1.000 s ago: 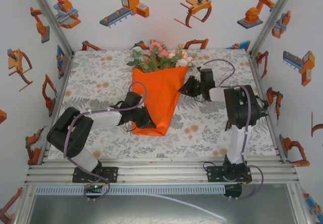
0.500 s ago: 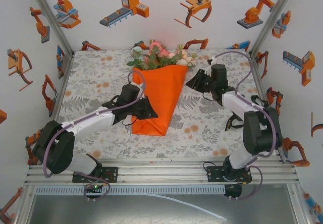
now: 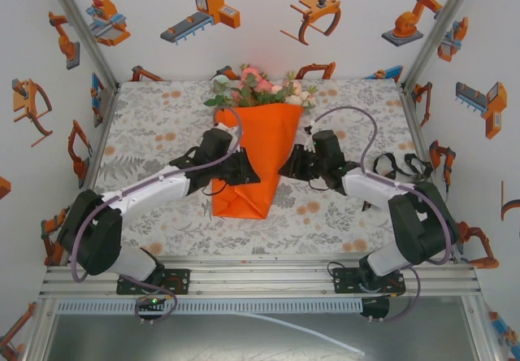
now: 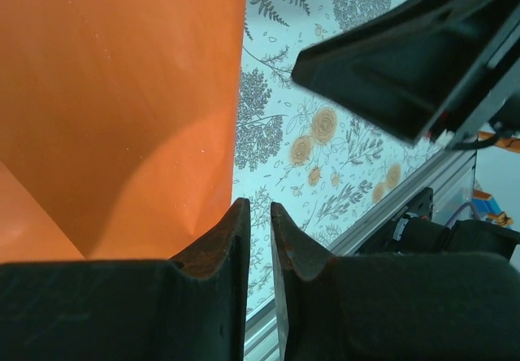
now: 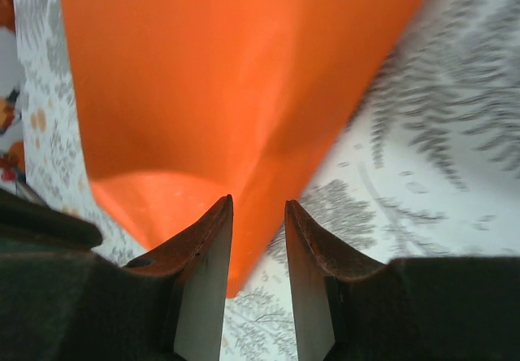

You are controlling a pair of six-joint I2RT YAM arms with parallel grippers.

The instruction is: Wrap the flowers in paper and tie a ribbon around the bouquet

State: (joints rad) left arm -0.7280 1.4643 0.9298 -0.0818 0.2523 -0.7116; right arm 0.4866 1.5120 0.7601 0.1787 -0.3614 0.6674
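Observation:
The bouquet lies mid-table: a bright orange paper [image 3: 258, 154] cone with the pink and cream flowers [image 3: 260, 89] sticking out at its far end. My left gripper [image 3: 244, 171] is above the middle of the cone. In the left wrist view its jaws [image 4: 260, 208] stand a narrow slit apart with only tablecloth between them and the paper [image 4: 122, 109] just to their left. My right gripper [image 3: 286, 168] is at the cone's right edge, open [image 5: 258, 202], with the paper [image 5: 236, 76] edge just beyond its tips. A black ribbon [image 3: 402, 164] lies in loops at the right.
The patterned tablecloth [image 3: 154, 125] covers the table. White walls with orange robot pictures close in the back and sides. The aluminium rail [image 3: 260, 280] runs along the near edge. The right gripper's body [image 4: 406, 60] looms close in the left wrist view.
My right gripper has swung from beside the cone's top down and left to its right edge. The left gripper rose higher above the cone and its jaws parted slightly.

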